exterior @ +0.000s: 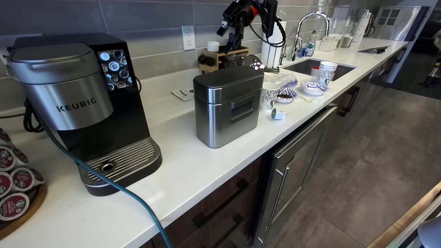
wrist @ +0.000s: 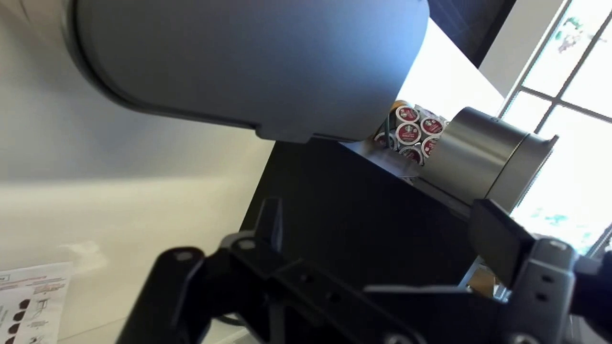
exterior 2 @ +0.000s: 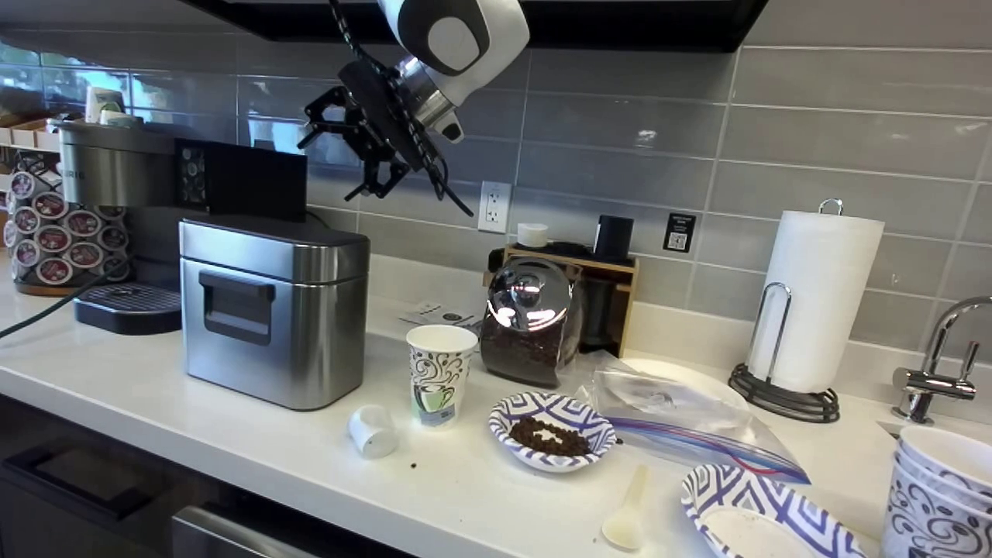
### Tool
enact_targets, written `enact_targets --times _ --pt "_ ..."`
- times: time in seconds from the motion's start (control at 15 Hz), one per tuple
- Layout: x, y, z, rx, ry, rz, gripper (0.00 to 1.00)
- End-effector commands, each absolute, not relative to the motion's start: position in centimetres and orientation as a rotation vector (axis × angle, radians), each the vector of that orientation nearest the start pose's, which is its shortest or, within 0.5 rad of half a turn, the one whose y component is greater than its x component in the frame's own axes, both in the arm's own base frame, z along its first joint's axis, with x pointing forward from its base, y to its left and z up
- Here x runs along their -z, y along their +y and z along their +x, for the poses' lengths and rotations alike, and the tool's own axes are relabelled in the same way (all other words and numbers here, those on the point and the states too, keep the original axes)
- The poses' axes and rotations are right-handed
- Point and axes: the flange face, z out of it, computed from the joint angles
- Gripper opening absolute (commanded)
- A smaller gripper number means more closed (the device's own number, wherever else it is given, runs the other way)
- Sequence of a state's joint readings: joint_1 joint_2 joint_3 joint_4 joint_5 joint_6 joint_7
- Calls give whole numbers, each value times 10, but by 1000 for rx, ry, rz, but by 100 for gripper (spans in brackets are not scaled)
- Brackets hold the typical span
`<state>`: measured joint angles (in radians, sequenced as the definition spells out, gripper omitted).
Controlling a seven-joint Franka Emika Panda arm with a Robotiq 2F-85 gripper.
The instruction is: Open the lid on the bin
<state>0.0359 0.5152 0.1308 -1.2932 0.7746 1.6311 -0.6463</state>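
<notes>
Arm [exterior 2: 496, 39]: slants down above the bench [exterior: 186, 165], cut off above in both exterior views
Fingers [wrist: 495, 239]: spread wide, released
Bin [exterior: 220, 120]: on bench, near the Keurig [exterior: 75, 103]
Lid [exterior: 227, 77]: down, partly cropped in wrist view

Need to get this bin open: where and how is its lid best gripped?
Probably at the long edge of the lid above the recessed handle on the bin, coming from that side to lift. The top is flat, with no knob to pinch, and the tab on the opposite edge may be the hinge. Whether a lip overhangs, I cannot tell.
</notes>
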Motion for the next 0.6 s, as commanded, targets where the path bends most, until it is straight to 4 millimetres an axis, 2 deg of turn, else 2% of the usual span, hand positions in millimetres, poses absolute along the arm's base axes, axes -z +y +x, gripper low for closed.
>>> enact_targets --times 0.0,0.53 --pt "-455 178 684 -79 -768 -2157 100" --pt "-431 191 686 -173 -824 -2163 100"
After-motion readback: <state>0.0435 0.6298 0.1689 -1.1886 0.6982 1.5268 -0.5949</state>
